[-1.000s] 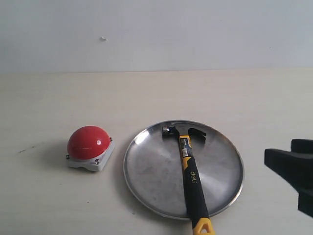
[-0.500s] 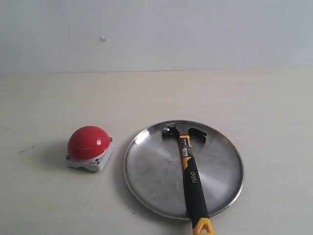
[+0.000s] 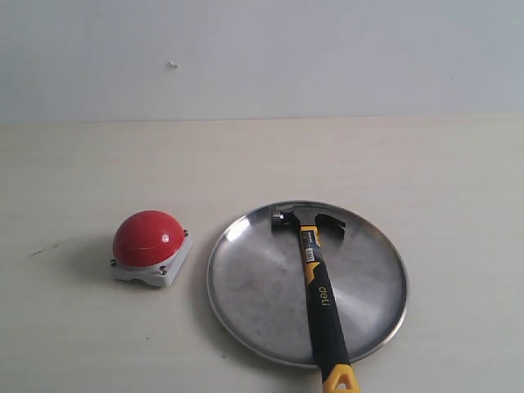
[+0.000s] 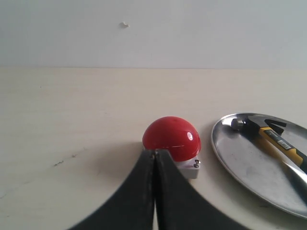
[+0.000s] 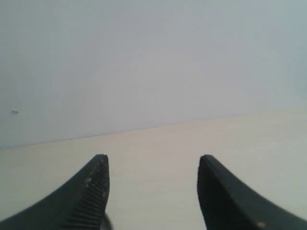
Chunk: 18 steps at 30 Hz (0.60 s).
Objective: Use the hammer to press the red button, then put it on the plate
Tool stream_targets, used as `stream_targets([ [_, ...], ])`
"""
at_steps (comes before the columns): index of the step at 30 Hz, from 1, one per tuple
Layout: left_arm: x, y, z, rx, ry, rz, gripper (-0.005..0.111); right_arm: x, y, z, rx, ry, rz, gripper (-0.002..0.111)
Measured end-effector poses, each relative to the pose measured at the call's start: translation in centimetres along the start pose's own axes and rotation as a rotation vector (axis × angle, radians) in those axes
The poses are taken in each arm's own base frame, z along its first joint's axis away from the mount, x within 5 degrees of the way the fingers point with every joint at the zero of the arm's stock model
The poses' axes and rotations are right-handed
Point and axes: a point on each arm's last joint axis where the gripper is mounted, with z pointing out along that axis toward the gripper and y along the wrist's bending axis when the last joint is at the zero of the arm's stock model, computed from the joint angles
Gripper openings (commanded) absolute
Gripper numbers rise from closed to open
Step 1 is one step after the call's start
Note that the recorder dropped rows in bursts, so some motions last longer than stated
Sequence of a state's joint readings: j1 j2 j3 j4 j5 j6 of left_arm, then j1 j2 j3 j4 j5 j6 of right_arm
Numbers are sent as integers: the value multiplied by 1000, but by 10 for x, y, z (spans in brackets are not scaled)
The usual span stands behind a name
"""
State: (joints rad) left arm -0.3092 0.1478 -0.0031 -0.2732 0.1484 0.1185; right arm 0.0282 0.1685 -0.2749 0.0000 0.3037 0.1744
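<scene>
While the left gripper [image 4: 154, 155] sits pressed shut and empty, the right gripper [image 5: 153, 165] is half open, holding nothing.
One glossy red dome button [image 3: 148, 237] stands left of one round brushed-steel plate [image 3: 250, 286]; one black-and-yellow claw hammer [image 3: 321, 299] lies in it, its handle end overhanging the rim.

The right gripper [image 5: 153, 160], visible at the right edge of the exterior view one second ago, has withdrawn and no longer appears in that view.
</scene>
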Motion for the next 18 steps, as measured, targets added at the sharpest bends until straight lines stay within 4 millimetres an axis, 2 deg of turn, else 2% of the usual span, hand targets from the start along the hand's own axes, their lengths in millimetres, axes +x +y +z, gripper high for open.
stream_targets([
  [5, 0, 0, 0, 0, 0, 0, 0, 5, -6, -5, 76, 34, -110, 54],
  [10, 0, 0, 0, 0, 0, 0, 0, 14, -9, -5, 97, 96, -133, 54],
  [14, 0, 0, 0, 0, 0, 0, 0, 34, -12, 1, 98, 135, -136, 54],
  [15, 0, 0, 0, 0, 0, 0, 0, 45, -14, 2, 97, 144, -137, 54],
  [18, 0, 0, 0, 0, 0, 0, 0, 64, -17, 4, 96, 162, -137, 54],
])
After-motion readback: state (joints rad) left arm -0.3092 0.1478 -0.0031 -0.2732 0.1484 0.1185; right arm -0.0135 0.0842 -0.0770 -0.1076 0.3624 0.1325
